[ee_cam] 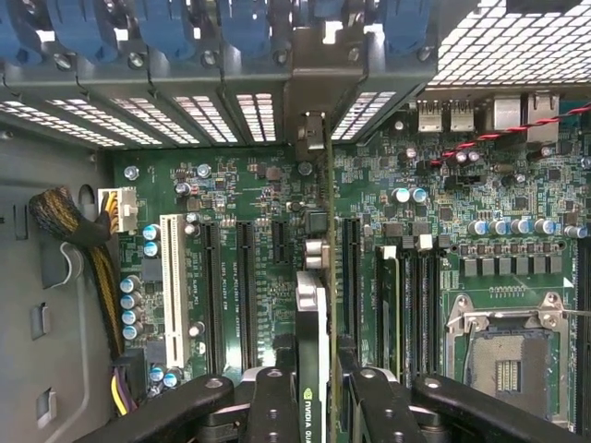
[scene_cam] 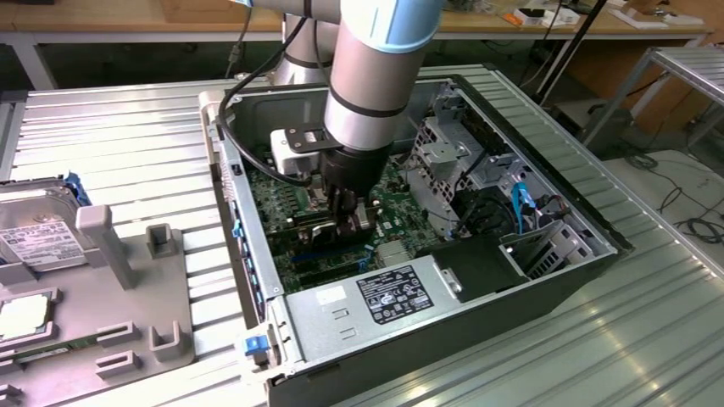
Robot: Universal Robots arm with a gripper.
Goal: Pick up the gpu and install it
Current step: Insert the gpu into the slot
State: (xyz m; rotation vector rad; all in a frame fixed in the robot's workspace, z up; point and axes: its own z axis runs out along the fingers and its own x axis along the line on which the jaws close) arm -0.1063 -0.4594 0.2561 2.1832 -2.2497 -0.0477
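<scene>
The gpu (ee_cam: 313, 318) stands on edge, its dark board and black cooler seen end-on, over a black slot of the green motherboard (ee_cam: 240, 194). Its metal end bracket (ee_cam: 314, 101) lies against the case's rear slot openings. My gripper (ee_cam: 319, 401) is shut on the card, one black finger (ee_cam: 275, 406) on each side. In the exterior view my gripper (scene_cam: 348, 222) reaches down into the open computer case (scene_cam: 565, 212), with the gpu (scene_cam: 322, 231) low between its fingers, close to the board.
A power supply (scene_cam: 385, 297) fills the case's near end and a drive cage (scene_cam: 453, 157) stands at the exterior view's right. A CPU socket (ee_cam: 503, 355), memory slots (ee_cam: 416, 295) and a cable bundle (ee_cam: 78, 240) flank the card. A hard drive (scene_cam: 34, 229) rests on a grey fixture (scene_cam: 125, 280).
</scene>
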